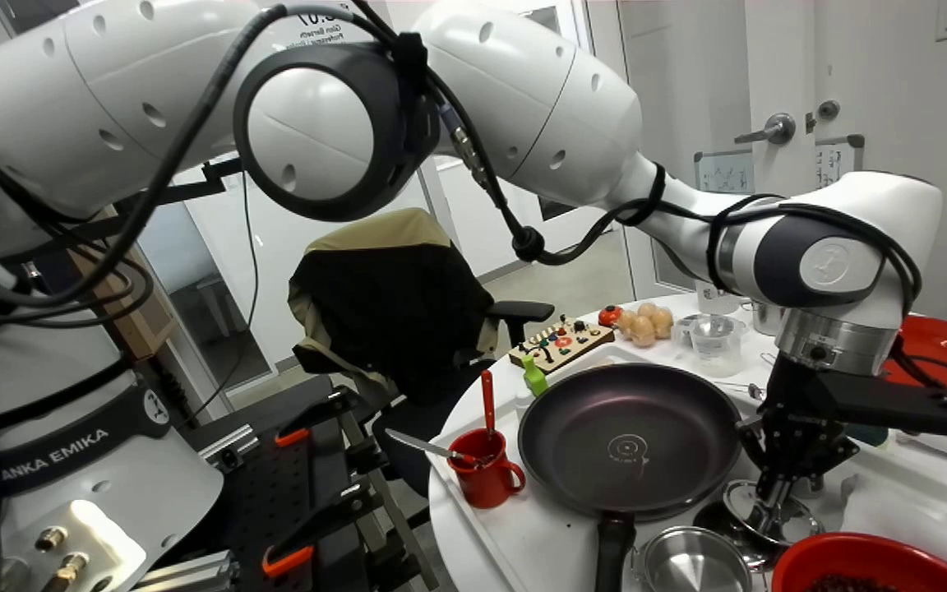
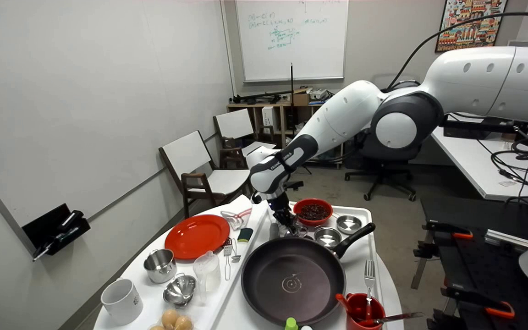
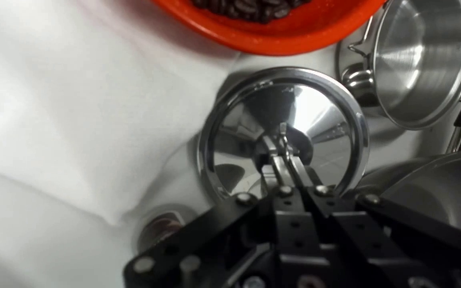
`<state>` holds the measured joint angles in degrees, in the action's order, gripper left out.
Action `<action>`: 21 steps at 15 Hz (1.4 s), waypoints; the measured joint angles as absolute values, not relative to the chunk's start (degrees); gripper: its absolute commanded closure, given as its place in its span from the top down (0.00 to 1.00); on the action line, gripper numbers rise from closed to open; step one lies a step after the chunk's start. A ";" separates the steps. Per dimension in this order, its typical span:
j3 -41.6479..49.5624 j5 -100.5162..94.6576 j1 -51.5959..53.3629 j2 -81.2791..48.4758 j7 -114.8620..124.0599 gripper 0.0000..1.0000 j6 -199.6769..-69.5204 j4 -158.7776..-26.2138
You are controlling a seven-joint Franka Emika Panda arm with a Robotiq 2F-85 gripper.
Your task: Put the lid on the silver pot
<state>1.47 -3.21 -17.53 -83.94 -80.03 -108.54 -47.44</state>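
Pinching, seemingly, the small round silvery metal lid (image 3: 282, 104) at its centre, the gripper (image 3: 287, 158) stands narrow. Best lift it level toward two o'clock in the wrist view, to the round shiny silver metal pot (image 3: 422, 64), then lower squarely. In an exterior view sits a second round silver metal pot (image 2: 349, 224), unseen from the wrist; which is meant is unclear.
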 measured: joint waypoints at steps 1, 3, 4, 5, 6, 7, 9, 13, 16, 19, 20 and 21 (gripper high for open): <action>1.47 -3.21 -17.53 -83.93 -80.01 0.00 -108.82 -46.99; 1.47 -3.21 -17.52 -83.90 -80.00 0.00 -109.41 -46.04; 1.47 -3.21 -17.51 -83.89 -79.94 0.00 -109.71 -45.64; 1.47 -3.21 -17.49 -83.88 -79.74 0.00 -110.07 -45.30; 1.47 -3.21 -17.45 -83.87 -79.40 0.00 -110.30 -44.95; 1.49 -3.21 -17.40 -83.87 -78.93 0.00 -110.61 -44.66; 1.53 -3.21 -17.25 -83.81 -78.08 0.00 -111.89 -44.57; 1.10 -2.85 -17.10 -83.73 -77.66 0.00 -113.86 -44.65; -0.32 -2.69 -16.93 -83.69 -77.66 0.00 -114.10 -45.03; -1.42 -2.71 -16.25 -83.51 -77.66 0.00 -115.22 -46.19; -1.63 -2.71 -16.06 -83.28 -77.67 0.00 -115.89 -46.73; -1.77 -2.73 -15.94 -82.81 -77.67 0.00 -116.50 -47.46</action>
<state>-1.77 -2.73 -15.94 -82.81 -77.67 -116.50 -47.46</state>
